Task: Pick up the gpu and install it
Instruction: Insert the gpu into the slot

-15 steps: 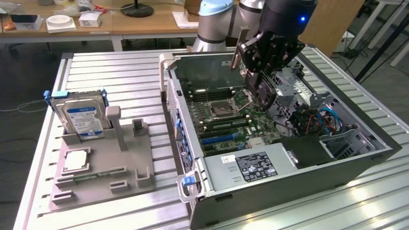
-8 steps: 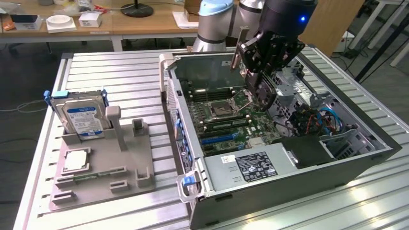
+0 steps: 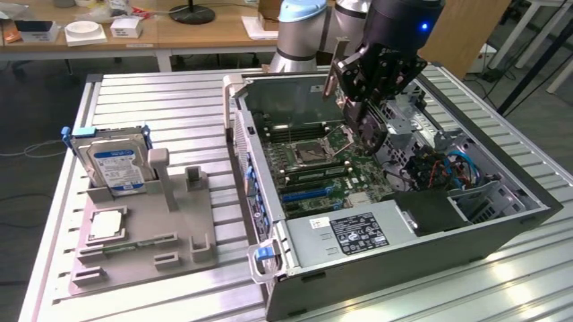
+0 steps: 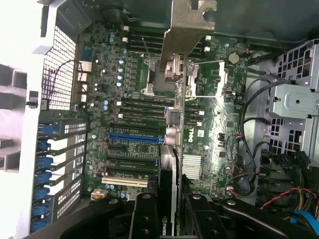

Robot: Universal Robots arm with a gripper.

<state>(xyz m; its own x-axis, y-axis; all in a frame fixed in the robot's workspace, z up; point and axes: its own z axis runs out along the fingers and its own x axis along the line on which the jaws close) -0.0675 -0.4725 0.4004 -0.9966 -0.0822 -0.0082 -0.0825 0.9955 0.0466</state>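
Holding gpu (image 4: 185, 30) edge-on above motherboard (image 4: 219, 124), gripper (image 4: 170, 201) jaws clamped on it; seating well likely needs card edge parallel to slots (image 4: 134, 135), descent straight.

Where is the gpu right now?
Gripped in the pincer, the gpu hangs above the motherboard inside the open computer case, just to the exterior view's right of the CPU socket, not seated in any slot.
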